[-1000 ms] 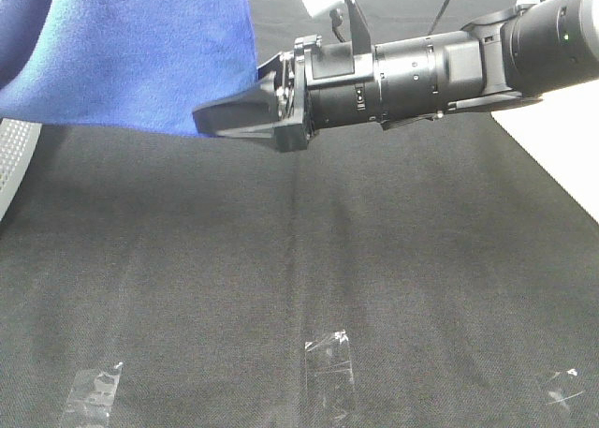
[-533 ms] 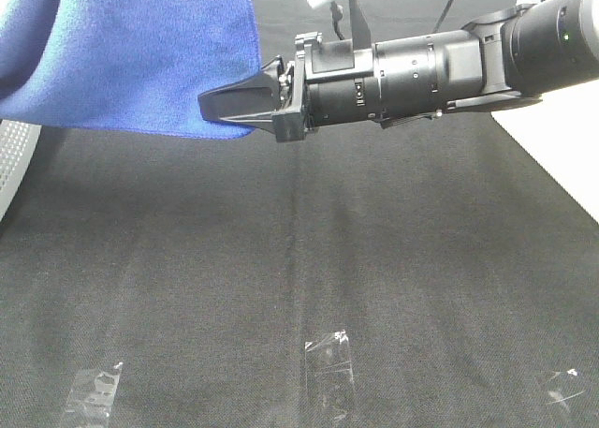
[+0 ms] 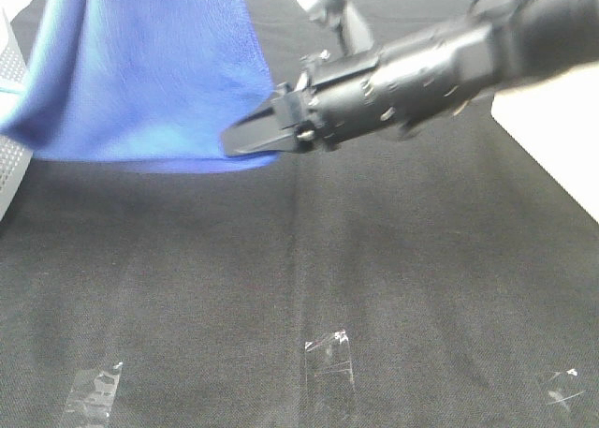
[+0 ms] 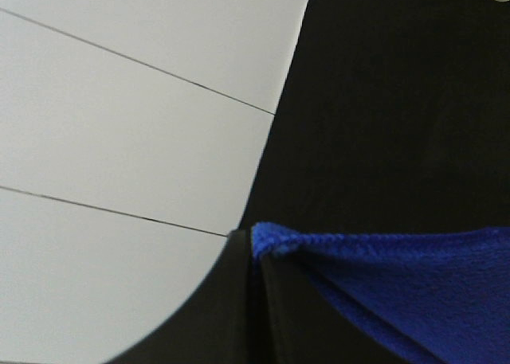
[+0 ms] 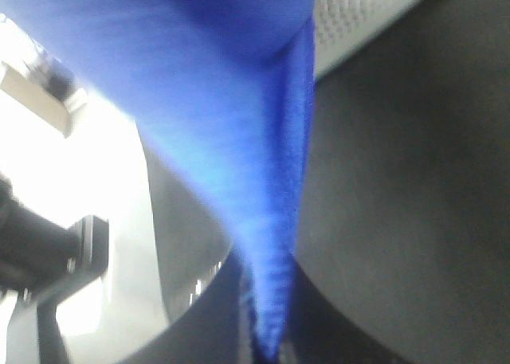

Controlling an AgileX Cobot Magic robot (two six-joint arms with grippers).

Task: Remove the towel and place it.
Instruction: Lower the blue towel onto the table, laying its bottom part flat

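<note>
Towel (image 3: 150, 81) held up at upper left, mid-removal.
Hem is clamped by right gripper (image 3: 241, 141) and left gripper (image 4: 256, 256); lowering flat onto the table (image 3: 281, 278) is likely needed next.

1. Exterior high view: bright, even light; the right arm (image 3: 440, 63) is smeared with blur.
2. Right wrist view: the towel (image 5: 231, 101) is blurred, the background glares white.
3. Left wrist view: fairly crisp, foreground dark.

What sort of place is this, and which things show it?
Probably a robotics lab workbench: a black cloth covers the surface, clear tape markers are stuck on it, and the right gripper pinches a blue towel.
</note>
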